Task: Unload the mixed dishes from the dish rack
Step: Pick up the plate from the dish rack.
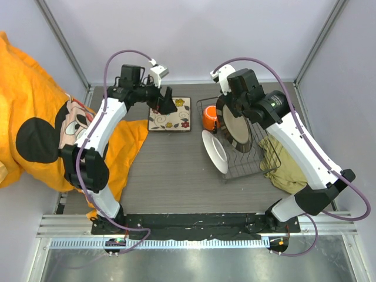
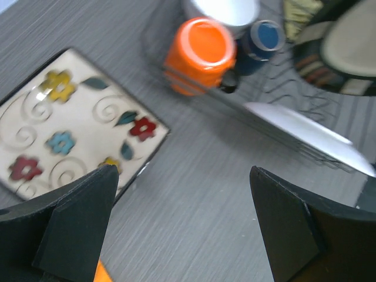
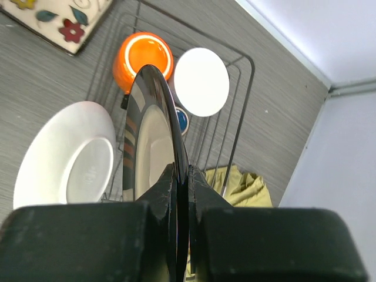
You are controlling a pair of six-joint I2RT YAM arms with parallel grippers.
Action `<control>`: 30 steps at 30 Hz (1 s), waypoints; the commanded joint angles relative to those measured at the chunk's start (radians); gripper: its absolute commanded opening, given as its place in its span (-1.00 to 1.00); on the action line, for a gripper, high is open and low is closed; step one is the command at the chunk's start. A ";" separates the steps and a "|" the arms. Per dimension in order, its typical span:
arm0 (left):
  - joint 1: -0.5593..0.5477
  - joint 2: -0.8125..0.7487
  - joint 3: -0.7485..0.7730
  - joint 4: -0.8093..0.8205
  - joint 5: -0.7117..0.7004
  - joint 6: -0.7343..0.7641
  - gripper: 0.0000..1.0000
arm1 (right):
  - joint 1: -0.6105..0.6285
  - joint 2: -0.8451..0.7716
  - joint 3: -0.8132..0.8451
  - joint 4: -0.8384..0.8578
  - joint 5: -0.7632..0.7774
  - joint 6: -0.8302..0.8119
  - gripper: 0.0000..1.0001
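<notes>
From where I stand, the dish rack (image 1: 254, 167) sits at 3 o'clock on the grey table (image 1: 170, 170), with a crumpled olive cloth (image 1: 282, 161) just beside it, again at its 3 o'clock. The right gripper (image 3: 182, 182) is pinched hard on the rim of the round dark-rimmed plate (image 3: 150, 141), which stands upright on edge over the rack. Whether its lower rim touches the prongs I cannot tell. At the rack's 10 o'clock corner is the orange mug (image 1: 210, 119), mouth down. In the wrist views the small dark-blue cup (image 2: 264, 38) stands close beside it, and the white bowl (image 3: 201, 81) is next to both. A flat white dish (image 1: 214, 151) leans tilted against the rack's 9 o'clock side. The square cream plate with flower swirls (image 1: 170, 114) lies flat on the table at 12 o'clock, outside the rack and near it. The left gripper (image 2: 182, 223) hovers above that plate's 9 o'clock edge, its fingers (image 2: 76, 229) spread wide with only bare table between them. An orange cartoon-mouse cloth (image 1: 35, 129) drapes over the table's 9 o'clock edge.
</notes>
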 commanded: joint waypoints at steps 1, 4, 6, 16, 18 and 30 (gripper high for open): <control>-0.070 -0.099 0.038 0.013 0.118 0.069 0.99 | 0.004 -0.057 0.114 0.090 -0.081 -0.082 -0.98; -0.106 -0.128 0.038 0.043 0.172 0.066 0.98 | 0.004 -0.064 0.134 0.094 -0.144 -0.099 -0.98; -0.121 -0.151 0.029 0.090 0.187 0.050 0.97 | 0.004 -0.063 0.146 0.096 -0.172 -0.114 -0.99; -0.219 -0.189 0.014 0.162 0.199 0.081 0.94 | 0.004 -0.106 0.164 0.084 -0.429 -0.159 -0.98; -0.224 -0.189 0.012 0.164 0.215 0.086 0.93 | 0.004 -0.115 0.166 0.078 -0.475 -0.163 -0.98; -0.267 -0.218 -0.020 0.165 0.299 0.078 0.69 | 0.004 -0.133 0.186 0.065 -0.612 -0.162 -0.98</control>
